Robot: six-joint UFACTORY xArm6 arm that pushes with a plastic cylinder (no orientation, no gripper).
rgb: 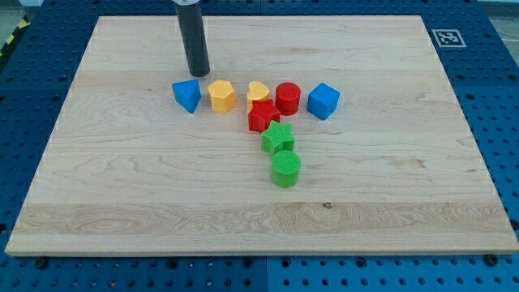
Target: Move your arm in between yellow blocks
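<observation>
My tip (199, 73), a bare rod without fingers, stood at eleven o'clock of the yellow hexagonal block (220, 96), yellow heart block (257, 90) beyond.

Bright, even overhead light; the wooden board (122, 178) shows soft short shadows, no glare, sharp focus.

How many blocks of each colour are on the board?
Blue: 2, a triangular blue block and a blue cube
Yellow: 2, a yellow hexagon and a yellow heart
Red: 2, a red cylinder and a red star
Green: 2, a green star and a green cylinder
Total: 8
</observation>
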